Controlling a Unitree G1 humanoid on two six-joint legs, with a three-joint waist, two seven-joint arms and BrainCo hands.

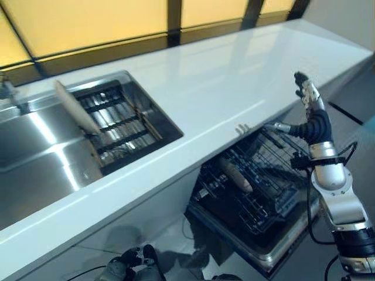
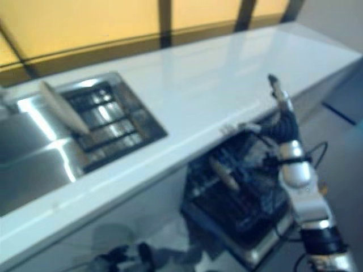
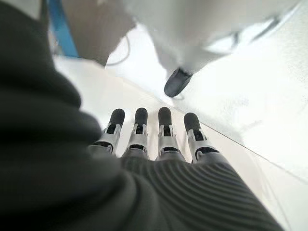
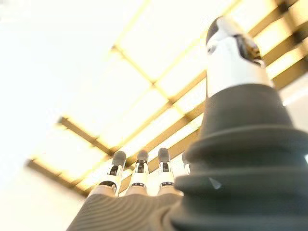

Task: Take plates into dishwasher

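The left hand (image 3: 159,144) hangs low at the robot's left side, nearest the camera, its fingers (image 3: 164,126) straight and side by side, holding nothing. Further out, the right arm rises from the lower right, bent upward beside the dishwasher rack (image 1: 258,181), with the right hand (image 1: 309,96) raised above the counter's front edge; its fingers (image 4: 139,171) stretch out straight and empty. The rack is pulled out under the white counter (image 1: 222,76), and one plate (image 1: 237,175) stands on edge among its wires. Beyond, on the robot's left, a second plate (image 1: 76,107) leans tilted in the dark drainer (image 1: 126,123) set in the steel sink (image 1: 35,158).
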